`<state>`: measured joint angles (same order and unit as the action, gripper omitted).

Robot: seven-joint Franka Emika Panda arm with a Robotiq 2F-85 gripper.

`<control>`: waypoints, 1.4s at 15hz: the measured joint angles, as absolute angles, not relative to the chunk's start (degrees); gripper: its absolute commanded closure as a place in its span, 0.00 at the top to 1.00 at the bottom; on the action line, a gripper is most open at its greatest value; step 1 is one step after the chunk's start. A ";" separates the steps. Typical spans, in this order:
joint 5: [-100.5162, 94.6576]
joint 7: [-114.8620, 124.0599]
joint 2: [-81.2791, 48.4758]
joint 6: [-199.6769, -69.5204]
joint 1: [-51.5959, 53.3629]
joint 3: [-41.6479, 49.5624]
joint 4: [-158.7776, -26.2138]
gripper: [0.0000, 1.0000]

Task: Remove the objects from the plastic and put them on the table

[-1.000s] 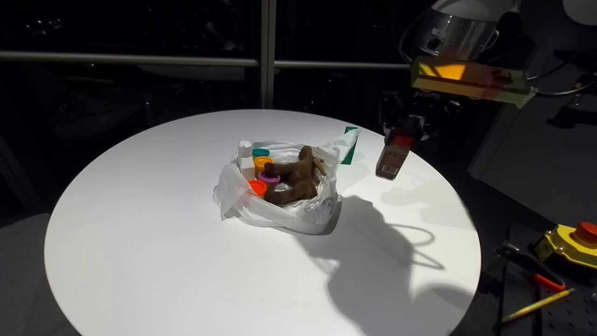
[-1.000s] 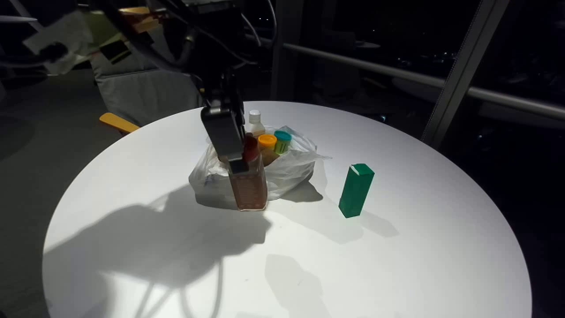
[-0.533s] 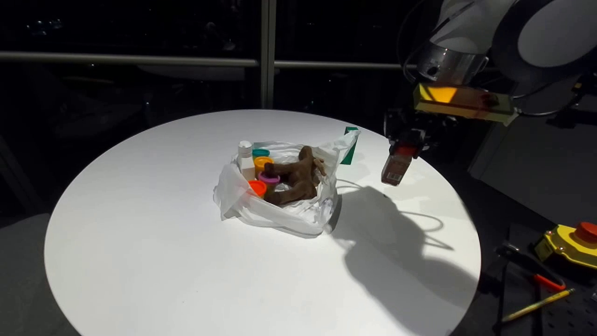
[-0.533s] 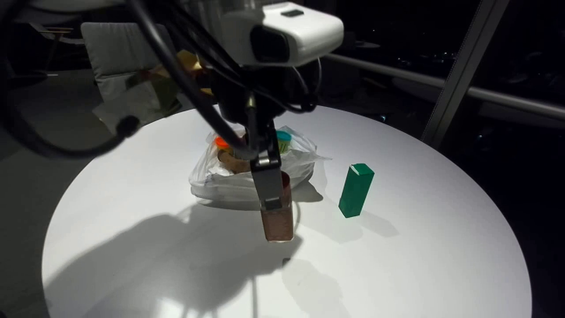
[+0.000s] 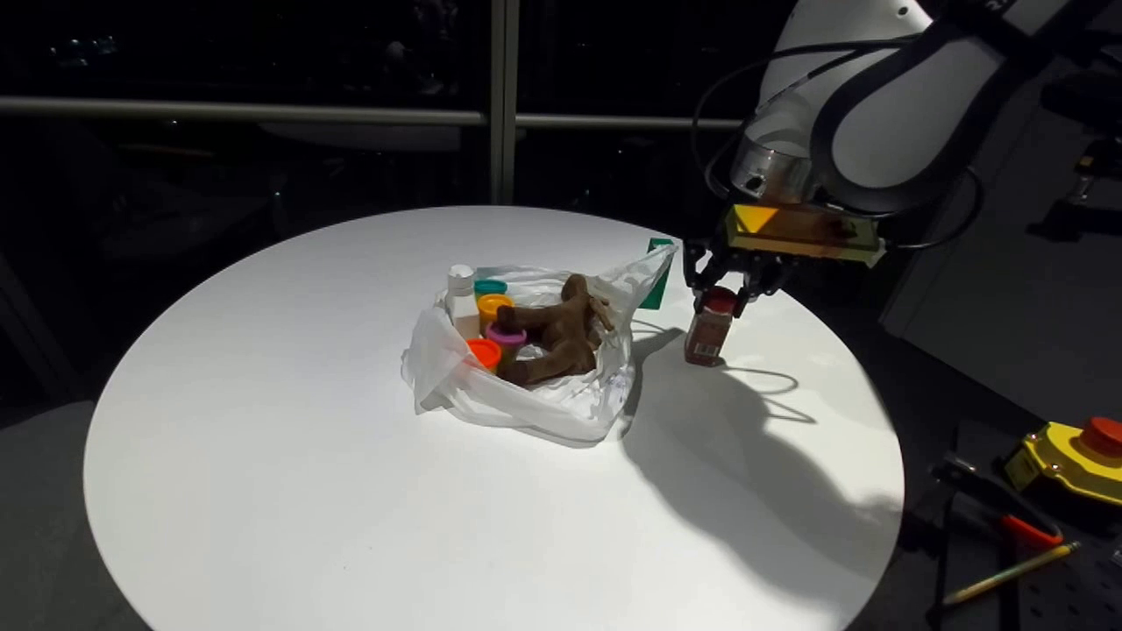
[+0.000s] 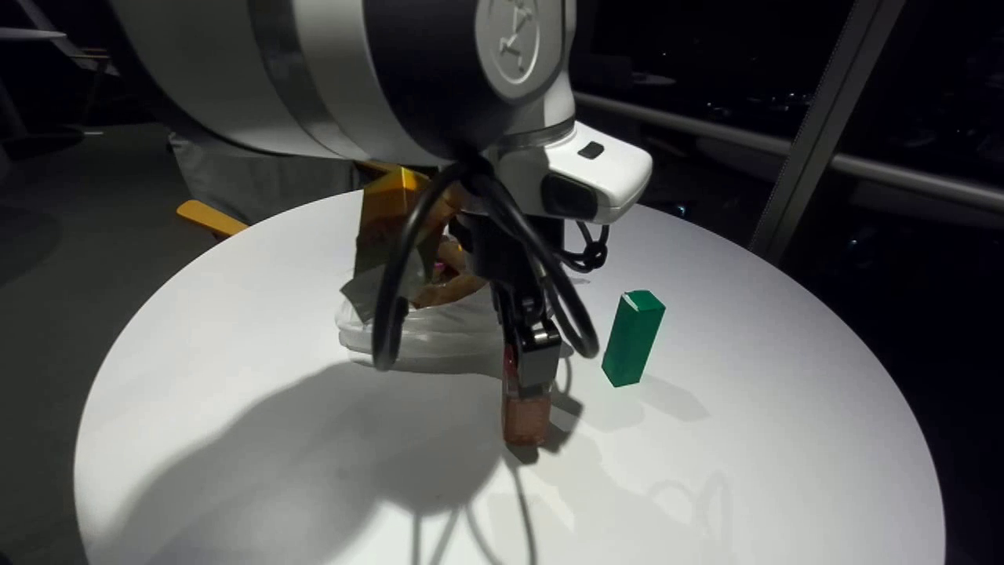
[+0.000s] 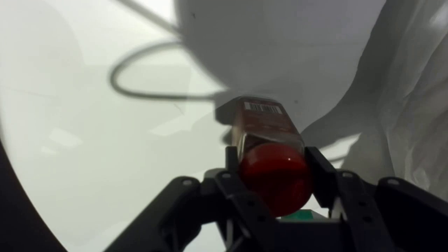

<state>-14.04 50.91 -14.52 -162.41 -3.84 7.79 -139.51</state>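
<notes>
Red-capped jar (image 5: 708,331) is clasped in the downturned end effector (image 7: 273,161).

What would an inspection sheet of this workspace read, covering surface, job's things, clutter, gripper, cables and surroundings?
Surface: round white table, partly shadowed.
Job's things: plastic bag holding white bottle, four lidded tubs and brown limbed object; green box standing outside it.
Clutter: pencil and yellow box with red button, beyond the table's edge.
Gripper: clamps a red-capped bottle; whether its base touches the table is unclear.
Cables: black cables hang in loops above the table.
Surroundings: window frame with darkness behind; grey chair partly hidden.
</notes>
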 measured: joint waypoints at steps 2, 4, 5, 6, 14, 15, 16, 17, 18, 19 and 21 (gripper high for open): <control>-12.76 49.08 -15.56 -162.37 -3.56 8.49 -137.98 0.75; -12.45 48.00 -16.26 -162.23 -2.92 9.42 -137.00 0.81; -12.45 47.70 -16.44 -162.22 -2.42 9.94 -136.74 0.89; -12.45 47.41 -16.45 -162.22 -1.86 10.44 -136.62 0.95; -16.06 48.45 -14.64 -160.76 5.04 15.69 -136.53 1.00; -17.78 49.24 -14.27 -160.01 5.83 16.42 -136.52 1.00; -20.11 50.61 -13.89 -159.27 6.61 17.26 -136.50 1.00; -22.45 52.01 -13.54 -158.67 7.16 18.00 -136.48 1.00; -24.85 53.63 -13.20 -158.18 7.54 18.58 -136.45 1.00; -27.42 55.46 -12.89 -157.74 7.73 19.06 -136.39 1.00; -32.52 58.77 -12.36 -156.94 7.81 19.57 -136.15 1.00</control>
